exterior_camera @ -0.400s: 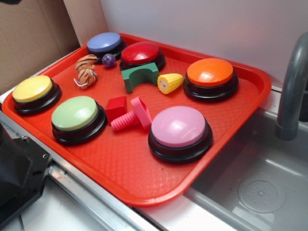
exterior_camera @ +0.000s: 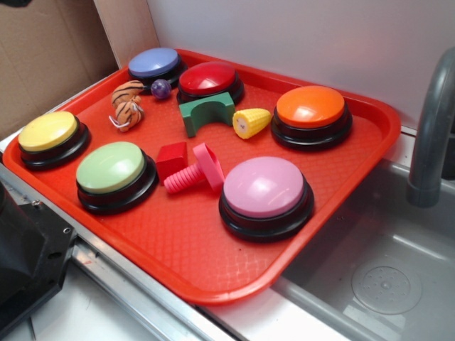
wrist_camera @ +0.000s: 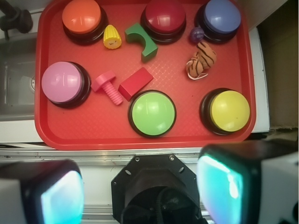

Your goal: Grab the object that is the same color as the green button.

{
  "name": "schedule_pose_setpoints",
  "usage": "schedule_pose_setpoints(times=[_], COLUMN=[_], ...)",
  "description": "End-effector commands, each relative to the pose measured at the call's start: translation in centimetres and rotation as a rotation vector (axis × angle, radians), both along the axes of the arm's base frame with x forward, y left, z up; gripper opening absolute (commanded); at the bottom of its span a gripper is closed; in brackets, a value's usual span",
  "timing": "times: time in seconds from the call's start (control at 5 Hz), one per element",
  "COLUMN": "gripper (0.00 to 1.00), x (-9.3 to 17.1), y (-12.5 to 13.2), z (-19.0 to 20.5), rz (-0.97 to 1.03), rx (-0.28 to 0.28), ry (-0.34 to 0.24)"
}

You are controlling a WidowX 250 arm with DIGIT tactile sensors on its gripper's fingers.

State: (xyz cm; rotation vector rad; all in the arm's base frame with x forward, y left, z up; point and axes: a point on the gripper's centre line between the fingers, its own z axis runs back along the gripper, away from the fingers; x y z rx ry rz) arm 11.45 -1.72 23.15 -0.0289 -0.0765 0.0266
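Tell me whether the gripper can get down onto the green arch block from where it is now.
Probably yes. The green arch block lies uncovered on the tray, between the red button and the toy corn, with small gaps around it. The gripper hangs open above the tray's near edge; only those close neighbours could crowd its fingers.

The end effector (wrist_camera: 140,191) looks straight down from high up in the wrist view. Its 2 fingers (wrist_camera: 44,193) sit at the bottom corners of that view, 1 at each side, spread wide apart with nothing between them. Their inner pads glow teal, with pale grey outer shells. Between them in view is the robot's black base plate, down on the table. In the exterior view, only a black part of the robot (exterior_camera: 21,256) shows at the lower left edge.
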Motion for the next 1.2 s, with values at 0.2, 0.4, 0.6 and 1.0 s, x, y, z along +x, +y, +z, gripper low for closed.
schedule_pose_setpoints(times=[0.2, 0.4, 0.6, 1.0], gripper=[1.0, 1.0, 1.0, 1.0], x=[7.2, 10.3, 12.8, 15.1], y=[1.5, 2.2, 2.6, 3.3], z=[-5.2, -7.8, -10.8, -15.2], rz=[0.034, -0.006, 0.002, 0.044], rx=[0.032, 0.004, 0.024, 0.049], ry=[-0.095, -0.122, -0.103, -0.085])
